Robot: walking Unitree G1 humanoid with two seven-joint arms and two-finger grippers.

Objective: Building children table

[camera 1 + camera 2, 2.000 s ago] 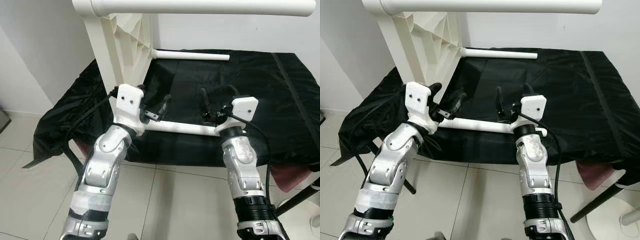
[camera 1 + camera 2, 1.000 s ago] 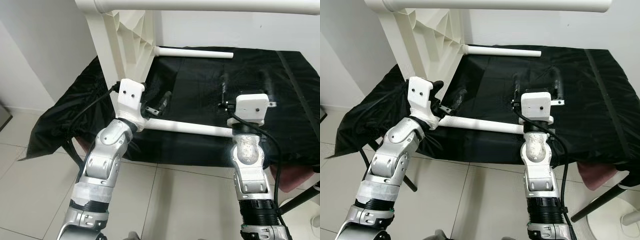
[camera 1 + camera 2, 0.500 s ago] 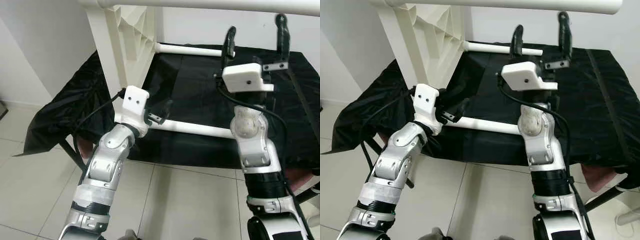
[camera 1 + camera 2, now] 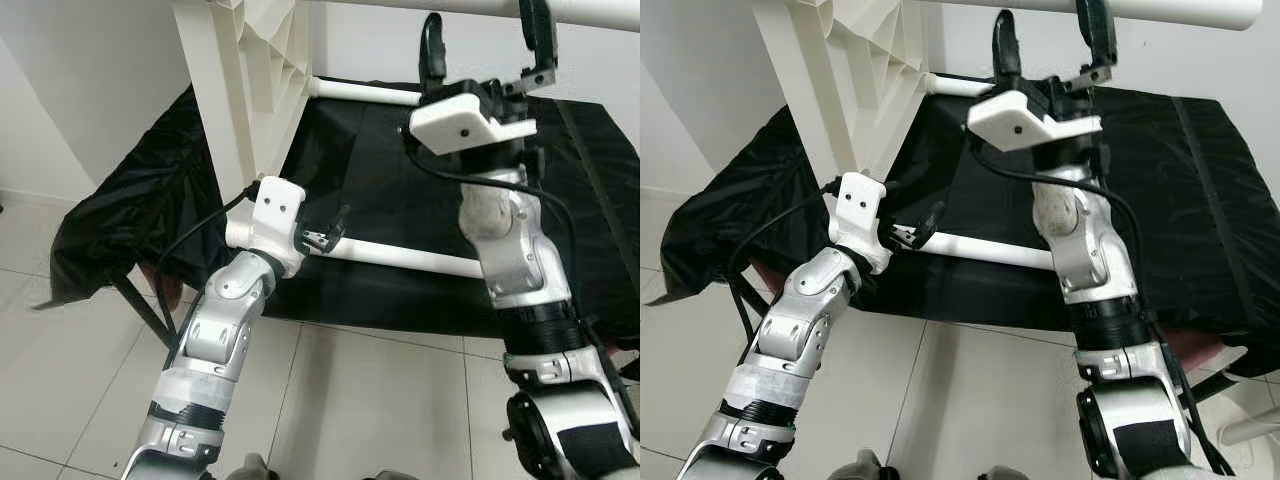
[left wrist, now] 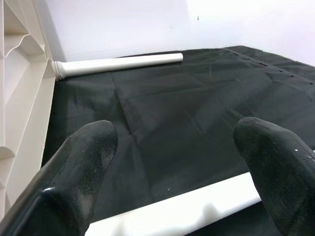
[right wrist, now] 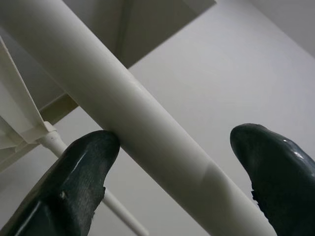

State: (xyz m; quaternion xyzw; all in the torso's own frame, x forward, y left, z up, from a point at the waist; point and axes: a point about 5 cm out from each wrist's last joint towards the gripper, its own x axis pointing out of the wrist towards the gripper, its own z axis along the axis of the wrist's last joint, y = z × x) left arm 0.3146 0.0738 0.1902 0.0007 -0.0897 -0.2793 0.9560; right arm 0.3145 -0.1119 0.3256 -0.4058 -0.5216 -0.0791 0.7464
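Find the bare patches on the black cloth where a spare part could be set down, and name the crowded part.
Free: the black cloth between the far leg and near leg, and its right side. Crowded: the left edge, with the tabletop and left gripper.

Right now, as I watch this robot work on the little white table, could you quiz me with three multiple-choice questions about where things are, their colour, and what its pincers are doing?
1. Where is the right pincer?
A. raised to the top table leg
B. on the floor
C. hanging by its side

2. What colour is the cloth under the parts?
A. red
B. black
C. yellow

3. What state is the left pincer in?
A. shut on a cup
B. holding a screwdriver
C. open, at the near table leg

Answers: 1 A, its fingers reach up beside the top leg. 2 B, the cloth is black. 3 C, the left wrist view shows both fingers apart over that leg.
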